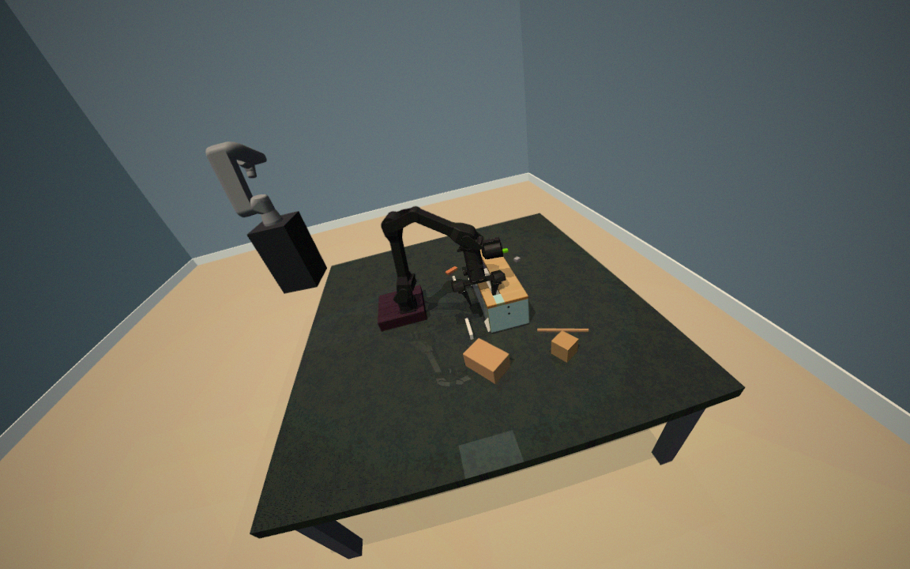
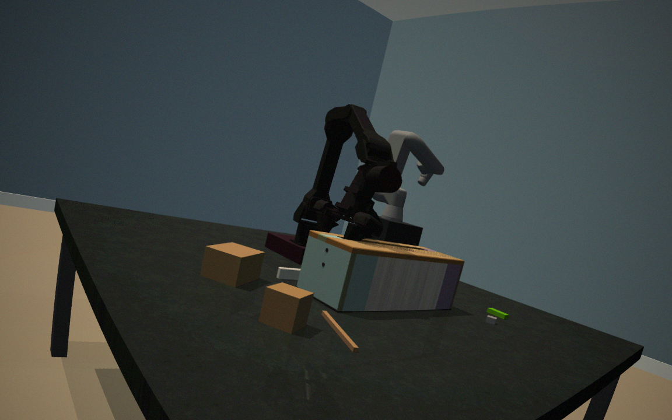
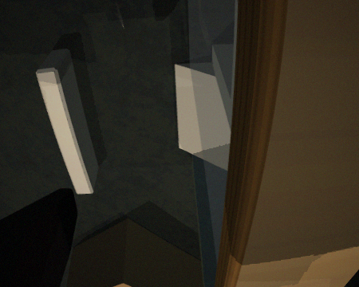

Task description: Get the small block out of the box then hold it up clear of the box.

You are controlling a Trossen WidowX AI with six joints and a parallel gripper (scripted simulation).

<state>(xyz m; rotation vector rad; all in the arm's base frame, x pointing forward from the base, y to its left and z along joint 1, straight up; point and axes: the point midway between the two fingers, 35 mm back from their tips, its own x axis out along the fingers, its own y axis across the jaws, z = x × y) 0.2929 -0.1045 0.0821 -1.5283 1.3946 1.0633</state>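
A: What lies around the box (image 2: pixel 380 276)?

B: On the dark table (image 1: pixel 387 424), 2 tan cardboard blocks sit near its pale end: a larger one (image 1: pixel 486 359) to the left and a smaller cube (image 1: pixel 564 345) to the right. A thin wooden stick (image 2: pixel 339 330) lies by the cube, and a short white bar (image 3: pixel 64 130) lies on the table just left of the box. A green piece (image 2: pixel 497 312) with a small grey bit (image 2: pixel 490 319) beside it sits past the far end, and an orange chip (image 1: pixel 451 269) lies left of the box.

A: What crowds the gripper (image 1: pixel 475 283)?

B: The box's wooden lid (image 3: pixel 307 112). The gripper hangs over the lid's left edge with 1 finger on each side, spread wide and holding nothing.

A: And the small block (image 3: pixel 201 117)?

B: In the wrist view it does not show. Whether it sits on the shelf I cannot tell.
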